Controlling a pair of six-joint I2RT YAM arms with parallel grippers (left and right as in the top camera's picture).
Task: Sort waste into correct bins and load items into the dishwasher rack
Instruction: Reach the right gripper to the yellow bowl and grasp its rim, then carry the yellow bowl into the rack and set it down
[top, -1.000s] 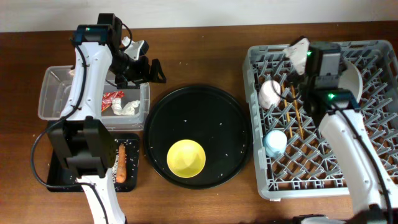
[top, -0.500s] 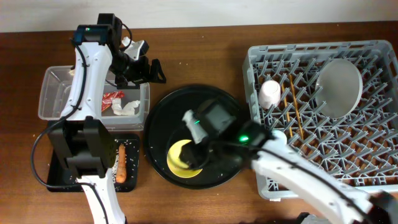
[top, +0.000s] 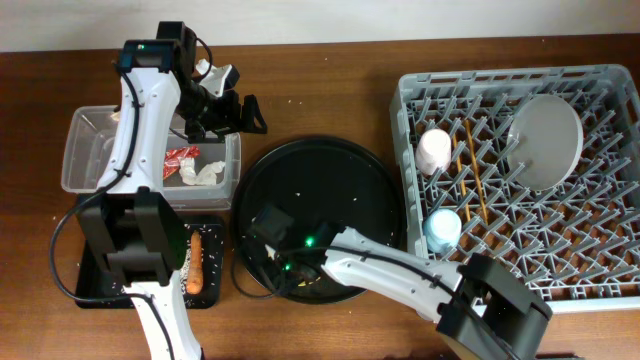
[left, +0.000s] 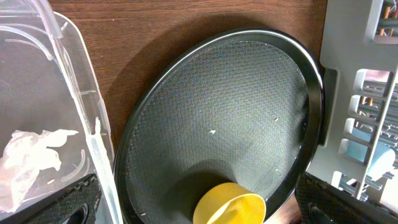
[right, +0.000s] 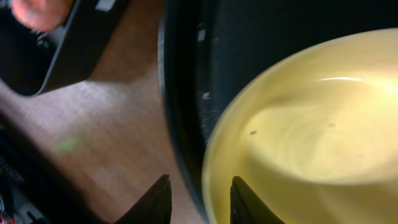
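Nearest the robot, the right hand (right: 200, 200) is down at the near left edge of the large round black tray (top: 350, 165). Its fingers are apart, and the rim of the yellow bowl (right: 298, 124) lies between them. Whether either finger touches the bowl cannot be told. The bowl sits inside the round tray, close to its near rim, and in the overhead view the right arm covers it.

To the left, on the near part of the surface, the shallow black tray (top: 90, 288) holds the orange carrot piece (top: 196, 262). A streak of beige food scraps (top: 184, 250) lies just beside the carrot.

To the right is the grey dishwasher rack (top: 408, 100). The light blue cup (top: 442, 229) is in its near left part. Farther back are the pale pink cup (top: 434, 150) and the wooden chopsticks (top: 470, 175) lying across the pegs beside it. The pale grey plate (top: 545, 140) leans tilted in the rack's far right part.

Beyond the black tray, the clear plastic tub (top: 80, 150) contains the red wrapper (top: 181, 155) and the crumpled white tissue (top: 205, 172), close together at its right end.

Farthest back, the left hand (left: 202, 200) hangs above the wooden surface between the tub and the round tray. Its fingers are spread wide and hold nothing.
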